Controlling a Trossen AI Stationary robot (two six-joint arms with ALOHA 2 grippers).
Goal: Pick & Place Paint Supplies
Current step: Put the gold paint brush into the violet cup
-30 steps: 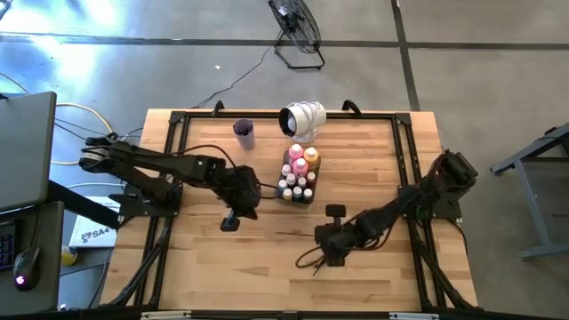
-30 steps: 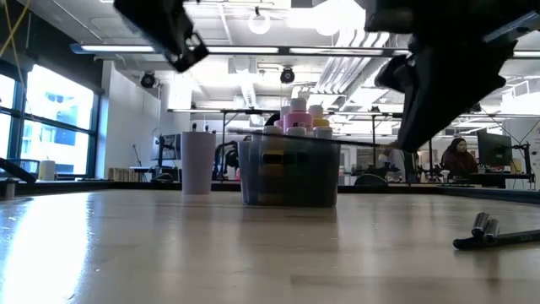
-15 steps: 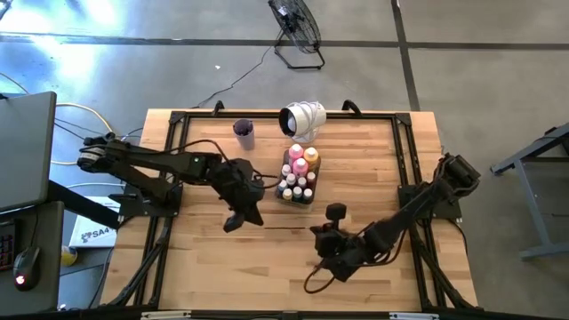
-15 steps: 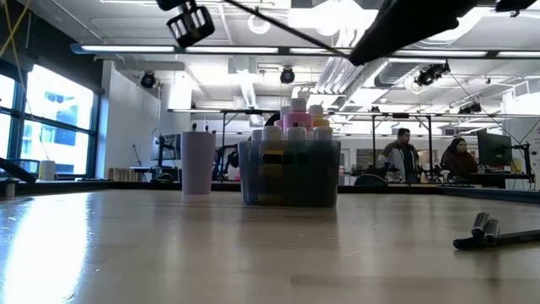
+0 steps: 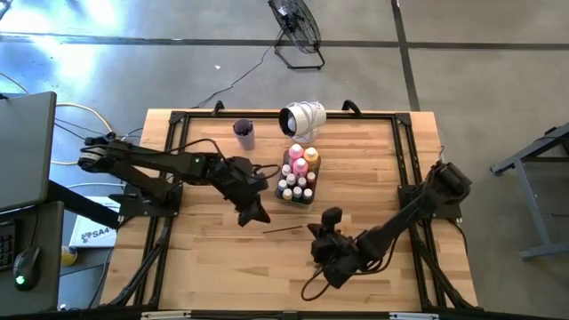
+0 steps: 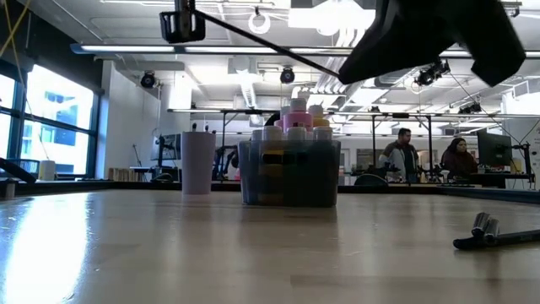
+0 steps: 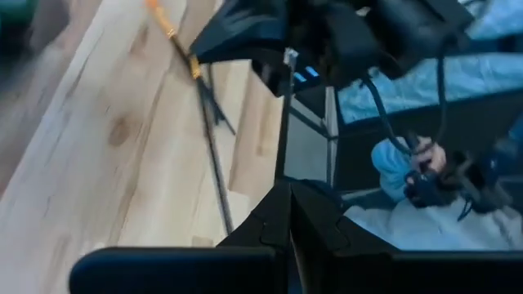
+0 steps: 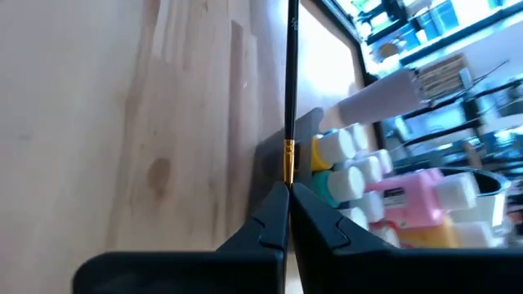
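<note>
High view: the left tool (image 5: 252,212) is swung closer to the paintbrush (image 5: 283,230), which is held out over mid-bench (image 5: 373,160) by the right tool (image 5: 313,233). Low view: the brush is now carried high off the bench. Wrist views: the right tool is clamped shut on the brush and the left is closed on nothing seen, so handover to the left, then placing, are judged outstanding.

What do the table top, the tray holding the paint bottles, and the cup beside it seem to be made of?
Table top: pale wood planks, visible grain, likely sealed.
Tray: see-through grey, probably plastic; the paint bottles show through its wall.
Cup: opaque lilac, matt, possibly plastic.
</note>
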